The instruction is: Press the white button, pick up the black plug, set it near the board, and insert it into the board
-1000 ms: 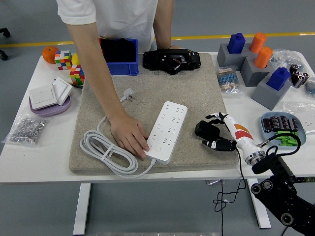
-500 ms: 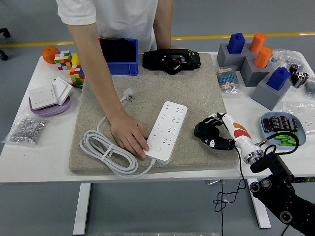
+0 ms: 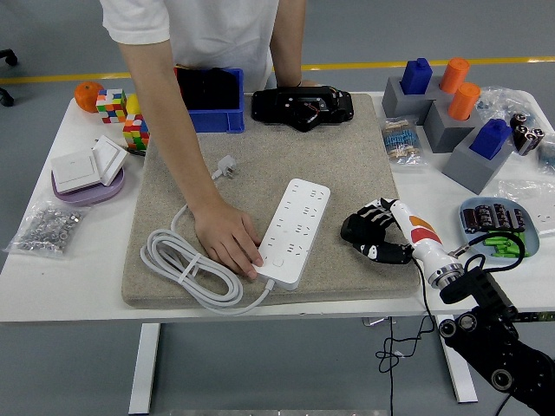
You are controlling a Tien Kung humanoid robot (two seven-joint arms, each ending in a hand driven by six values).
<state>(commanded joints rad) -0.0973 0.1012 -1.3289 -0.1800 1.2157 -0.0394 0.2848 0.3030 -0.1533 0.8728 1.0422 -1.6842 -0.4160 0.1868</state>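
Observation:
The white power strip [image 3: 297, 227] lies slanted on the grey mat [image 3: 338, 165], its white button [image 3: 278, 260] at the near end. A person's hand [image 3: 227, 243] rests flat on the mat against the strip's near left corner. The black plug [image 3: 355, 229] sits on the mat just right of the strip. My right hand [image 3: 370, 234] has its fingers curled around the plug, thumb below and fingers above. The plug's black cable [image 3: 424, 299] drops over the table's front edge. The strip's white cord [image 3: 178, 264] lies coiled at the mat's near left.
A blue bin [image 3: 211, 97] and a black device [image 3: 302, 107] stand at the mat's far edge. Puzzle cubes [image 3: 130, 121] and a switch plate [image 3: 85, 166] are on the left. Grey blocks [image 3: 451, 117] and a battery tray [image 3: 496, 218] are on the right.
My right hand's fingers have closed from a spread pose onto the black plug, and hand and plug shifted slightly left toward the strip. The person's hand has stayed put.

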